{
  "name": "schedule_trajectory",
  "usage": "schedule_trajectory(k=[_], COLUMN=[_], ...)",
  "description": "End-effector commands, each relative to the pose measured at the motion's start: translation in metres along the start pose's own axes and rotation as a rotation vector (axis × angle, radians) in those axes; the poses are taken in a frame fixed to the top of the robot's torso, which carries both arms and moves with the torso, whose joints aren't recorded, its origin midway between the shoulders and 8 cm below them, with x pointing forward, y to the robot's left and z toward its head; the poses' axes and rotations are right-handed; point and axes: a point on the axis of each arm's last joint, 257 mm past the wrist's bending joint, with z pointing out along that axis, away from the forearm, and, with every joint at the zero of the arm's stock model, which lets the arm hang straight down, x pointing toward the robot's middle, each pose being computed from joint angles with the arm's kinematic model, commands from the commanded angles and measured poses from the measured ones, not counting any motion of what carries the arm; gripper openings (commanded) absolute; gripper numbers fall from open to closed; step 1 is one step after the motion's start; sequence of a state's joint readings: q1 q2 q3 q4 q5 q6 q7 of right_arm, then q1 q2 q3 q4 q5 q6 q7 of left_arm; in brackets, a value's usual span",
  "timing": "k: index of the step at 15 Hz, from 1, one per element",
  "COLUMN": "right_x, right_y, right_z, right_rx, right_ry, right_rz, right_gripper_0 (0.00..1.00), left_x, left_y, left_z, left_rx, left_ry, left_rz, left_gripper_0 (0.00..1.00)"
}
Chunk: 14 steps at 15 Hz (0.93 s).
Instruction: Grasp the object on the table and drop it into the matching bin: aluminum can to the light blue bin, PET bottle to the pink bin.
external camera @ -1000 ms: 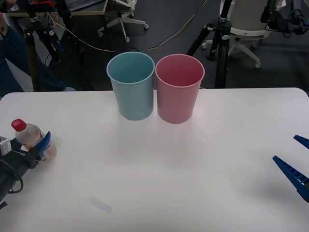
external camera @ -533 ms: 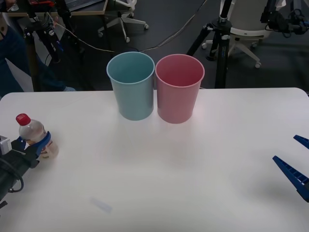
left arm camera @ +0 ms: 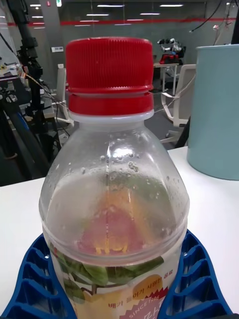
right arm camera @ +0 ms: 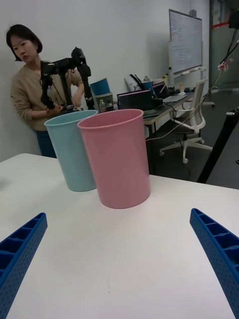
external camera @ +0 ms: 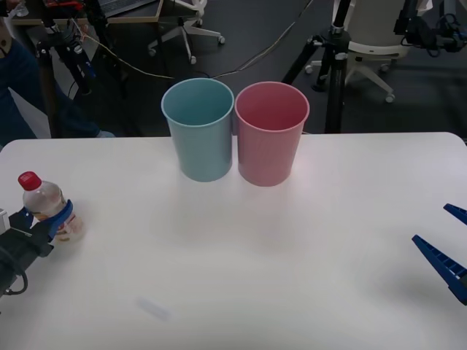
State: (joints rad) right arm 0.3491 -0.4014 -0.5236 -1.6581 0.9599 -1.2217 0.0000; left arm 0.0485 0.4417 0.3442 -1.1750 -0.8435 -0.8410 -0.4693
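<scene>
- So my left gripper (external camera: 45, 219) is way over at the left edge of the table (external camera: 292, 255), and its blue ribbed fingers (left arm camera: 199, 279) are wrapped around the PET bottle (external camera: 45, 204), one on each side of the lower body.
- From my left wrist camera the bottle (left arm camera: 114, 199) stands upright between them, red cap (left arm camera: 109, 75) on top, droplets inside the clear plastic, red-and-yellow label down where I'm clamping it.
- In the front view the bottle is upright too, bottom right at the table surface. Can't tell if it's touching the table or just off it.
- The light blue bin (external camera: 198, 130) and the pink bin (external camera: 271, 133) stand side by side at the far middle of the table, rims touching or nearly so, blue on my left, pink on my right. Both are well apart from the bottle.
- A slice of the blue bin (left arm camera: 214, 109) also shows up behind the bottle in my left wrist camera.
- My right gripper (external camera: 449, 248) is parked at the right edge of the table, fingers (right arm camera: 219, 254) spread wide apart, nothing between them. From its wrist camera I'm looking across bare table at the pink bin (right arm camera: 117, 157) with the blue one (right arm camera: 69, 149) just behind it.
</scene>
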Motion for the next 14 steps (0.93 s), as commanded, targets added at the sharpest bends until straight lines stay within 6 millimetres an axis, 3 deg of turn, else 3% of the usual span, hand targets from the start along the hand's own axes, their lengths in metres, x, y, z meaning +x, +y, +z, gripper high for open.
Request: schedule_trajectory(k=[1,5,8,14], right_x=[0.0,0.0,0.0,0.0], right_y=[0.0,0.0,0.0,0.0], right_z=[0.0,0.0,0.0,0.0], right_rx=[0.0,0.0,0.0,0.0], right_ry=[0.0,0.0,0.0,0.0], right_rz=[0.0,0.0,0.0,0.0], right_gripper_0=[1.0,1.0,1.0,1.0], left_x=[-0.012,-0.038,-0.068,-0.107], left_y=[-0.022,-0.064,-0.099,-0.129], left_z=[-0.013,-0.024,-0.027,-0.036], left_rx=[0.058,0.201,0.339,0.499], left_ry=[0.01,0.015,-0.023,-0.051], left_rz=[-0.037,0.032,0.076,0.191], left_gripper_0=[0.0,0.0,0.0,0.0])
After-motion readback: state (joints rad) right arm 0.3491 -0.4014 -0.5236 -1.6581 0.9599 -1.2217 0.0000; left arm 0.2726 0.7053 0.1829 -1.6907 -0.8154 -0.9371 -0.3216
